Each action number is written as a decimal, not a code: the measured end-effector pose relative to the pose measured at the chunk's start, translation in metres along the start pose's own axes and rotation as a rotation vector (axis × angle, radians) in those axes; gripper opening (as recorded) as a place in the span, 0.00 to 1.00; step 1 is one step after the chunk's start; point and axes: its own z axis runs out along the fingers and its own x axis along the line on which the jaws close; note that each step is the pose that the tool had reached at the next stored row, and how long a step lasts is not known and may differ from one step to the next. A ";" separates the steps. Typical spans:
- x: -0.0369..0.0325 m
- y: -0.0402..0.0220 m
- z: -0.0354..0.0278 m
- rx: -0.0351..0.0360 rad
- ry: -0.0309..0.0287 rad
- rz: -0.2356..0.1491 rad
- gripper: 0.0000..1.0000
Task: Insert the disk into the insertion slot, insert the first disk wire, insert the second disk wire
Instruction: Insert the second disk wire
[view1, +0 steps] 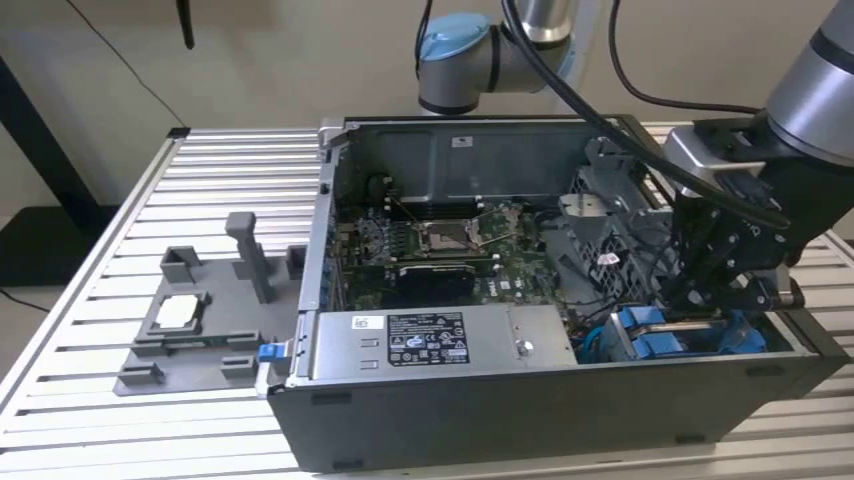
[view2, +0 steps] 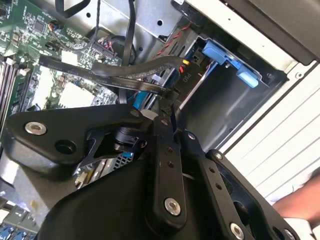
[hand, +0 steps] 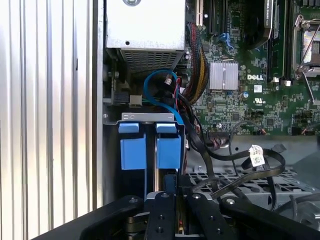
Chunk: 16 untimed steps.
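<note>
My gripper (view1: 697, 300) reaches down into the open computer case at the exterior view's right, right over the insertion slot (view1: 667, 340), a dark grey drive cage with blue plastic parts. Blue carrier pieces (hand: 150, 147) stand in that cage. A thin pale edge runs between them, and I cannot tell whether it is the disk. In both wrist views the gripper (hand: 172, 187) is shut on a black wire connector (view2: 169, 94) at the end of a flat black cable (view2: 115, 72), close to the cage (view2: 225, 100) and its blue latch (view2: 227, 56).
The case holds a green motherboard (view1: 441, 245), a grey power supply with a sticker (view1: 427, 340) and loose black cables (hand: 235, 165). A grey fixture (view1: 200, 320) lies on the slatted table (view1: 94, 300) at the exterior view's left. A blurred pinkish shape (view2: 300, 202) shows outside the case.
</note>
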 end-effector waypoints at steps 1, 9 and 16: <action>0.0001 -0.0002 0.0005 -0.0013 -0.0002 0.000 0.15; 0.0018 -0.0020 0.0045 -0.0057 -0.0048 0.002 0.15; 0.0020 -0.0026 0.0059 -0.0053 -0.0084 0.002 0.17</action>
